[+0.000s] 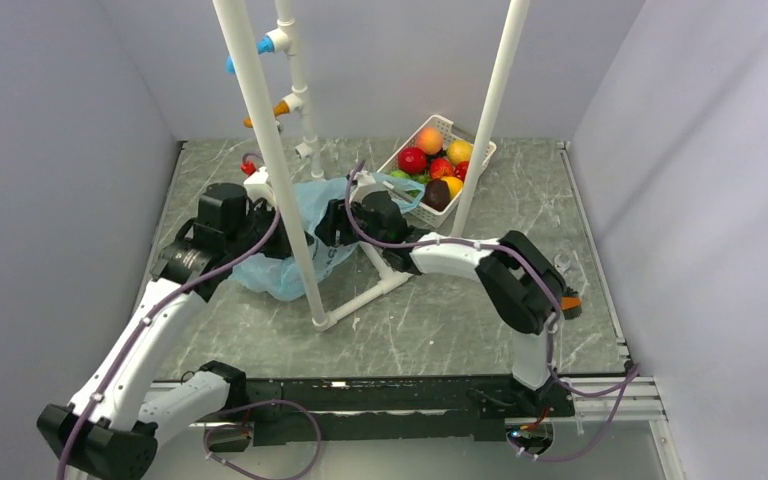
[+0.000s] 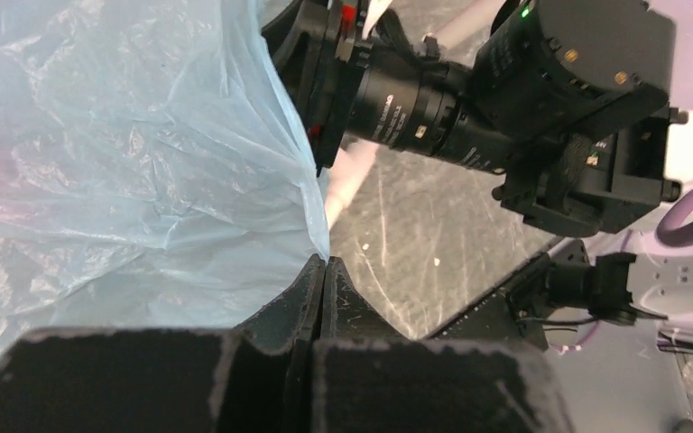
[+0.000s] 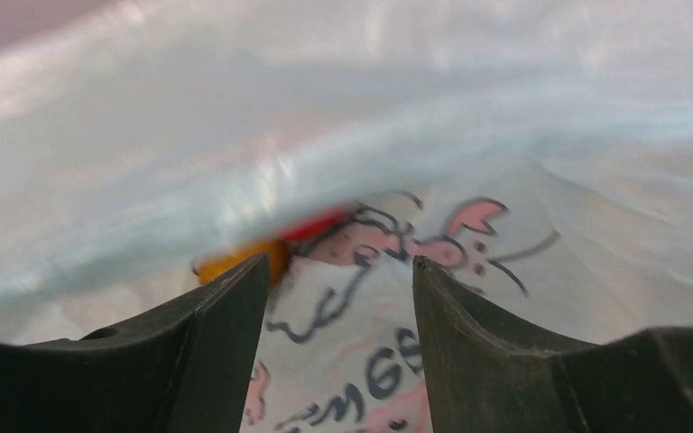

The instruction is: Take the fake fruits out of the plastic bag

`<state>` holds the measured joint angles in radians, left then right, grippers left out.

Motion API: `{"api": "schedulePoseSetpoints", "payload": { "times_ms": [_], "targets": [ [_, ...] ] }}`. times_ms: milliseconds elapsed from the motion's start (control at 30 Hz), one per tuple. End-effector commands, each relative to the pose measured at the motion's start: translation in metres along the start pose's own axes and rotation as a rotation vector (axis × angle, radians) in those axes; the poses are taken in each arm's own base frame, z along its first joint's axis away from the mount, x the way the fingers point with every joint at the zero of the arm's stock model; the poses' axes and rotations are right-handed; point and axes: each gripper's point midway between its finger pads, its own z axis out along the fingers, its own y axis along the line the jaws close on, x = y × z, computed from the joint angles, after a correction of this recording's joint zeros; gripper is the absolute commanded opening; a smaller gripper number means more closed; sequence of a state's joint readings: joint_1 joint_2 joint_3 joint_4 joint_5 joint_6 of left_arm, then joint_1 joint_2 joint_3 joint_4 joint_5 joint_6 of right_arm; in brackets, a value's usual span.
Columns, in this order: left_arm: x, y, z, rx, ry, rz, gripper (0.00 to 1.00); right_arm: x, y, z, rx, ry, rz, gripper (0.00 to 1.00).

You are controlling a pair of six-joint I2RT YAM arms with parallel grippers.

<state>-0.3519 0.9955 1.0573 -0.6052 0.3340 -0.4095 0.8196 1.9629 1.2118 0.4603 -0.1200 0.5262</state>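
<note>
top view: the plastic bag [image 1: 270,270] lies crumpled a bit left of centre on the table [image 1: 440,320], and a white basket [image 1: 441,120] sits toward the upper right.

left wrist view: the left gripper [image 2: 323,271] at bottom centre is pressed together, pinching the bag's edge. the bag fills the left half of the frame.

right wrist view: the right gripper [image 3: 338,289] is spread apart inside the bag with nothing between its jaws. the fake fruits [image 3: 239,263] peek out orange and red at centre left, just beside the finger on that side.
</note>
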Motion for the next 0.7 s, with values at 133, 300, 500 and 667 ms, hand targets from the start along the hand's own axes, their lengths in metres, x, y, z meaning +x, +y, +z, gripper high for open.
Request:
{"api": "schedulePoseSetpoints", "payload": {
  "times_ms": [133,300,500,667],
  "targets": [
    [0.015,-0.020,-0.065,0.022,-0.106,0.033,0.00,-0.025,0.044,-0.041,-0.097,-0.075,-0.040,0.62],
    [0.062,0.031,-0.056,-0.164,-0.026,-0.003,0.00,-0.002,0.056,-0.041,-0.111,-0.038,-0.089,0.62],
    [0.087,0.072,-0.042,-0.345,0.086,0.001,0.00,0.020,0.047,-0.030,-0.071,0.015,-0.145,0.66],
    [0.089,0.075,-0.040,-0.346,0.068,0.001,0.00,0.027,0.032,-0.019,-0.014,0.043,-0.226,0.73]
  ]
}}
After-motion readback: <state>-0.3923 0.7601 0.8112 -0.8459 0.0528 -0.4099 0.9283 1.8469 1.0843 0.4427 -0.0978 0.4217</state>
